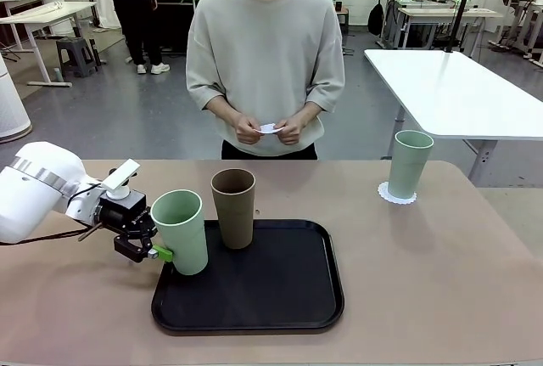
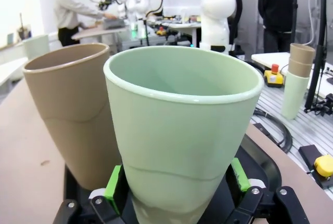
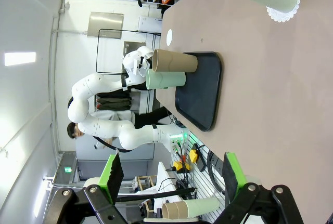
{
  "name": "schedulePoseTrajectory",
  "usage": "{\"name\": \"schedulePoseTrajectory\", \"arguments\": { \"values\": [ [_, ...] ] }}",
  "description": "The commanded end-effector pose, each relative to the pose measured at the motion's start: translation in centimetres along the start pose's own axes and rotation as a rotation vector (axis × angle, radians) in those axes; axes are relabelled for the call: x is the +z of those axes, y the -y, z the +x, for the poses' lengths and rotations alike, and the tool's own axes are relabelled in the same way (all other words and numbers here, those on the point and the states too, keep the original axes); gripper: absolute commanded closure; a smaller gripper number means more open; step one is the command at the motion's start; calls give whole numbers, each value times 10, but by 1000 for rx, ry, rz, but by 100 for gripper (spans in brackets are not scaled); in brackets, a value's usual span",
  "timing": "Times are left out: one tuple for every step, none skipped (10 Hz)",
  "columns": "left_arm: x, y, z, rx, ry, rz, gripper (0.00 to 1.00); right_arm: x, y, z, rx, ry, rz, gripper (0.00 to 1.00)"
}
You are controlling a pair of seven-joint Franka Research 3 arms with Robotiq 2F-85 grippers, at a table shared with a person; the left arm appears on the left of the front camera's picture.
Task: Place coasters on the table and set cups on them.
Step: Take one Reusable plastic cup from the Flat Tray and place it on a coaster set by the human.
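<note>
The left gripper (image 2: pixel 176 185) is closed on the lower part of a mint cup (image 1: pixel 181 230), with a green pad pressed to each side of it. The cup is seen upright at the far left corner of the black tray (image 1: pixel 288 298), with a brown cup (image 1: pixel 233 207) just beside it on the same tray. Whether the gripped cup's base rests on the tray or is just clear of it cannot be told.

A second mint cup (image 1: pixel 410 164) is already set on a coaster (image 1: pixel 397 195) at the far right of the desk (image 1: pixel 424 273). Another coaster (image 1: pixel 270 128) is held between the person's hands (image 1: pixel 249 131) at the far side, not yet laid down. In the right wrist view a small white disc (image 3: pixel 169 37) is seen on the desk beyond the tray, toward the left arm's side; it is probably a coaster, though its edge is too small to confirm.

The right gripper (image 3: pixel 171 174) is held open above the desk, with nothing between its fingers.

The step in hand is judged to be the pick-up of the second cup. A straight lift clear of the tray's rim is called for next, with the brown cup left undisturbed, then a carry to a free coaster and an upright, centred set-down before the grip is released.
</note>
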State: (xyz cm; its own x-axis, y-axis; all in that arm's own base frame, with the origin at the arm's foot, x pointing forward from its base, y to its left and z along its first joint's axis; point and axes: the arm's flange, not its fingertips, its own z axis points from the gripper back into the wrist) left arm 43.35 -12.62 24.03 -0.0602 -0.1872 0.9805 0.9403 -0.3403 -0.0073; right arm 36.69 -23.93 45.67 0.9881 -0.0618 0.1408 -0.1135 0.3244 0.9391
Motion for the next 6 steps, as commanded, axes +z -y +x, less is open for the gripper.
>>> {"name": "schedulePoseTrajectory", "arguments": {
  "values": [
    [4,-1,-4,-61,12,-30,19,0,0,0,-16,1,-1,0],
    [3,-2,-4,-59,11,-28,68,0,0,0,-16,1,-1,0],
    [2,-3,-5,-56,6,-31,37,0,0,0,-16,1,-1,0],
    [2,-4,-6,-48,5,-29,100,0,0,0,-16,1,-1,0],
    [3,-5,-7,-44,8,-28,91,0,0,0,-16,1,-1,0],
    [4,-5,-7,-39,10,-28,100,0,0,0,-16,1,-1,0]
  ]
}}
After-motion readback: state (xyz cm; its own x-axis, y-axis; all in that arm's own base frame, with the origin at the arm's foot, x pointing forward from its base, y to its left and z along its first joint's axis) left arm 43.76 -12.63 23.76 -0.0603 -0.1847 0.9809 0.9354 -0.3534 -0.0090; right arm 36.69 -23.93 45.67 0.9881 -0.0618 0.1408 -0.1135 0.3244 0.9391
